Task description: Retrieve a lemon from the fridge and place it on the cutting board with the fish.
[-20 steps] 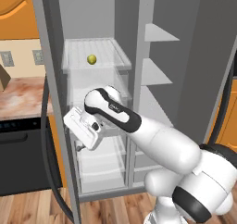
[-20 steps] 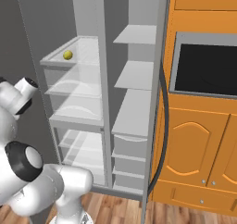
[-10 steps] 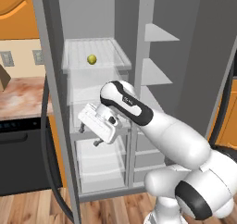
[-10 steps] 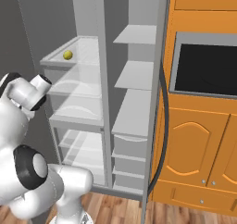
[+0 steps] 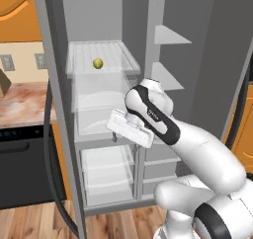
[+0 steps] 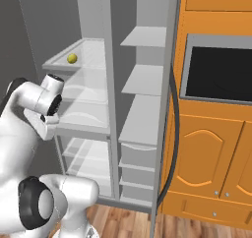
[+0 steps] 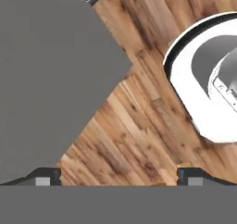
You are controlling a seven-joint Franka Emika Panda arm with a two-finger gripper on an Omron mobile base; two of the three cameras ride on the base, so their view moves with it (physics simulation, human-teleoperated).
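Observation:
The lemon [image 5: 98, 63] [image 6: 72, 58] is a small yellow-green fruit lying on the upper left shelf of the open fridge [image 5: 104, 20] [image 6: 142, 15]. My gripper [image 5: 127, 133] [image 6: 45, 128] hangs in front of the left compartment, about one shelf below the lemon and a little to its right. It points down at the floor. In the hand view the gripper [image 7: 119, 177] is open with nothing between its fingertips [image 7: 46, 176], and a grey fridge door [image 7: 46, 70] lies to one side. The cutting board and the fish are out of view.
Clear drawers [image 5: 106, 171] fill the lower left of the fridge. White shelves [image 6: 142, 79] line its right compartment. A black dishwasher [image 5: 24, 164] under a stone counter [image 5: 20, 104] stands left of the fridge. Orange cabinets with a built-in oven [image 6: 221, 74] stand to its right. The floor [image 7: 139, 116] is wooden.
The arm has swung to the right, carrying the hand from the fridge's left edge to the front of the left compartment. The jaws stayed open. The lemon has not moved.

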